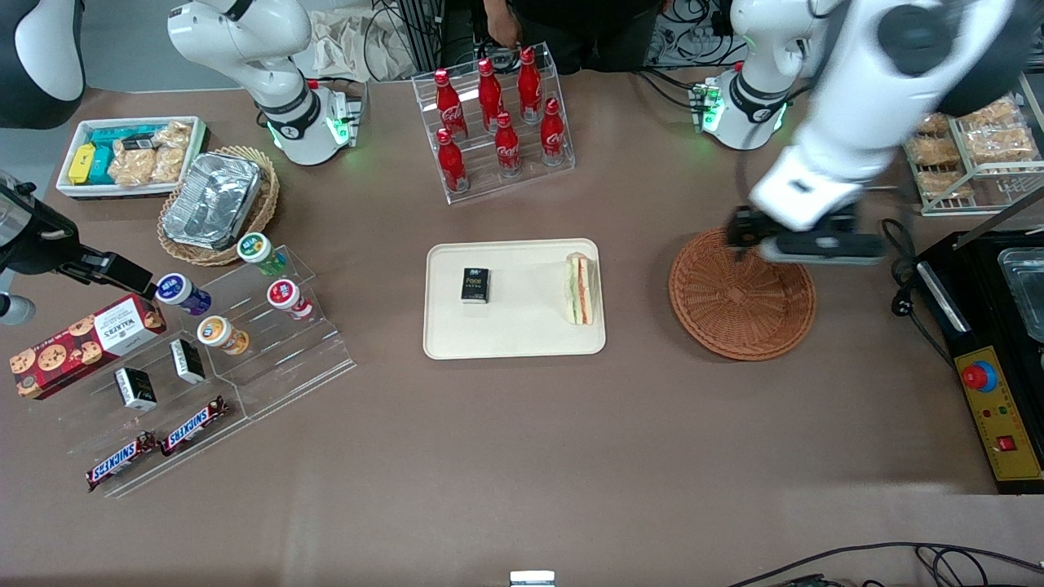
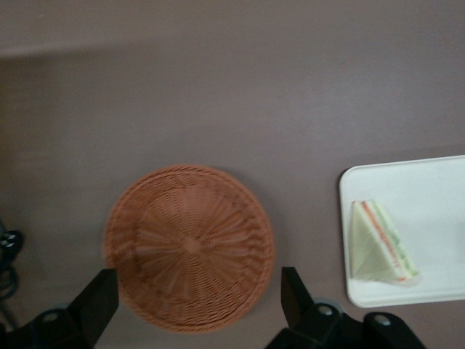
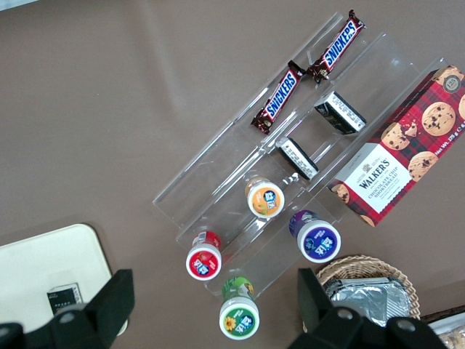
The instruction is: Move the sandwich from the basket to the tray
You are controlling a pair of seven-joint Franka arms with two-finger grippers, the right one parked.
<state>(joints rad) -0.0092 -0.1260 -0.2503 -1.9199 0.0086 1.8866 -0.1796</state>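
Observation:
The sandwich (image 1: 581,288) lies on the cream tray (image 1: 522,342), at the tray's end nearest the basket; it also shows in the left wrist view (image 2: 379,243) on the tray (image 2: 429,189). The reddish-brown wicker basket (image 1: 738,306) is empty and shows in the left wrist view too (image 2: 190,247). My left gripper (image 1: 746,236) hangs above the basket's rim farthest from the front camera, open and empty (image 2: 196,305). Its fingers (image 2: 294,294) stand wide apart.
A small black box (image 1: 475,285) lies on the tray. A rack of red cola bottles (image 1: 496,122) stands farther back. An acrylic stand with cups and snack bars (image 1: 220,342) is toward the parked arm's end. A black machine (image 1: 987,350) and a wire rack (image 1: 971,155) are toward the working arm's end.

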